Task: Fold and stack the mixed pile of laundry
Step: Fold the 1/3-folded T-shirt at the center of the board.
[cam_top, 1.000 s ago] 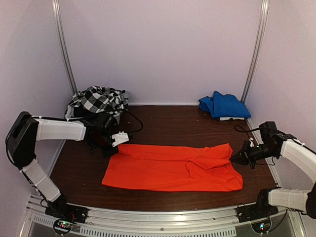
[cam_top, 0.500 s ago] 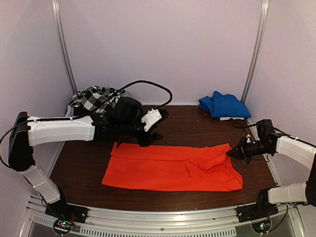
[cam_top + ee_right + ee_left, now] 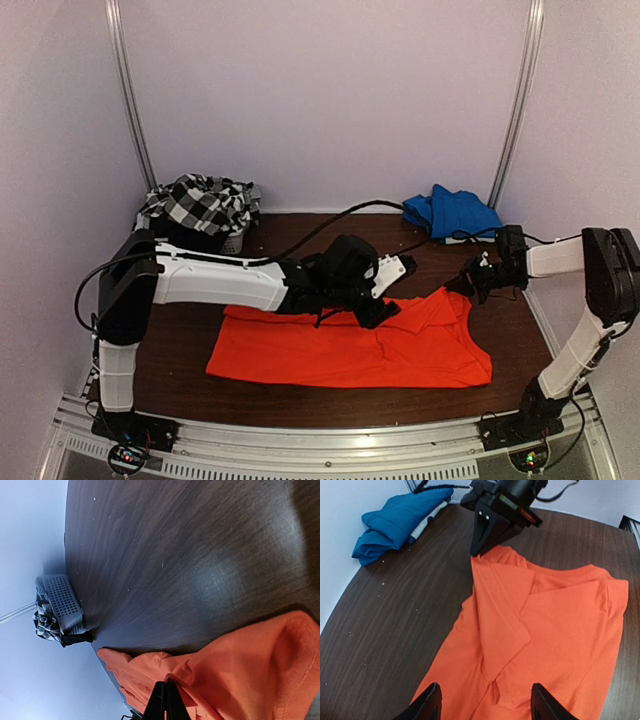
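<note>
Overhead, the orange shirt (image 3: pixel 340 350) lies spread mid-table (image 3: pixel 330 245), with the checked garment (image 3: pixel 200 203) heaped at the back left. The left claw (image 3: pixel 385 305) hovers over the shirt's far edge, and the right claw (image 3: pixel 478 283) holds its far right corner raised. From the left wrist, the jaws stand apart and empty above the shirt. From the right wrist, the jaws are together, clamped on orange cloth.

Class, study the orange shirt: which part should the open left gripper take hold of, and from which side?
Probably the raised fold running along the orange shirt from the right gripper. Bring the left gripper straight down from above: that ridge stands proud, while the rest lies flat.
</note>
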{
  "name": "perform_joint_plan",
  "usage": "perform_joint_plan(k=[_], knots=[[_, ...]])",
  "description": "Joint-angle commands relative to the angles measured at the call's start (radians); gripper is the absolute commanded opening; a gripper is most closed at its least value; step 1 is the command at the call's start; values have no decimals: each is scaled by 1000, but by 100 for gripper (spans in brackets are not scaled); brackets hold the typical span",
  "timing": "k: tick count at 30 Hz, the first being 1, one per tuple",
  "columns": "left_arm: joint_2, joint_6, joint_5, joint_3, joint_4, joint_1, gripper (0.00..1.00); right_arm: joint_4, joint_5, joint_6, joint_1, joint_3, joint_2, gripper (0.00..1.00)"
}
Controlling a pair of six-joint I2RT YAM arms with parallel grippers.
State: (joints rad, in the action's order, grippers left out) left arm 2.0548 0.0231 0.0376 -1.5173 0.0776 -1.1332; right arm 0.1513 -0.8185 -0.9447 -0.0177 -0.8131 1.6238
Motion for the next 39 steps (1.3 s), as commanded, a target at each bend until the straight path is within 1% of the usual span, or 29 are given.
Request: perform_joint_plan(k=[1, 4, 6, 8, 10, 11, 13, 16, 19, 27, 30, 35, 39], knots=[[69, -16, 18, -102, -72, -11, 63, -59, 61, 34, -15, -45, 56, 0], [128, 18, 15, -167, -62, -29, 63, -82, 69, 32, -28, -55, 95, 0], [165, 41, 9, -199, -55, -36, 61, -92, 67, 31, -27, -66, 120, 0], [187, 66, -12, -219, -57, -39, 55, -92, 57, 31, -27, -73, 136, 0], [223, 114, -63, -245, -47, -42, 47, -87, 58, 36, -27, -75, 139, 0], [239, 146, -65, -258, -35, -49, 45, -82, 56, 40, -27, -76, 139, 0], [266, 205, -53, -277, -20, -57, 45, -72, 52, 48, -27, -79, 142, 0], [293, 283, 10, -288, -20, -57, 45, -60, 47, 57, -27, -80, 139, 0], [320, 344, 20, -314, -21, -45, 45, -41, 45, 72, -25, -80, 138, 0], [389, 367, 18, -386, -25, -16, 46, -6, 44, 96, -25, -79, 123, 0], [402, 383, 14, -390, -28, -14, 44, 2, 44, 102, -25, -81, 120, 0], [417, 398, -34, -402, -31, -14, 41, -1, 41, 103, -25, -78, 130, 0], [434, 410, -38, -411, -26, -14, 41, 4, 39, 108, -25, -86, 136, 0]])
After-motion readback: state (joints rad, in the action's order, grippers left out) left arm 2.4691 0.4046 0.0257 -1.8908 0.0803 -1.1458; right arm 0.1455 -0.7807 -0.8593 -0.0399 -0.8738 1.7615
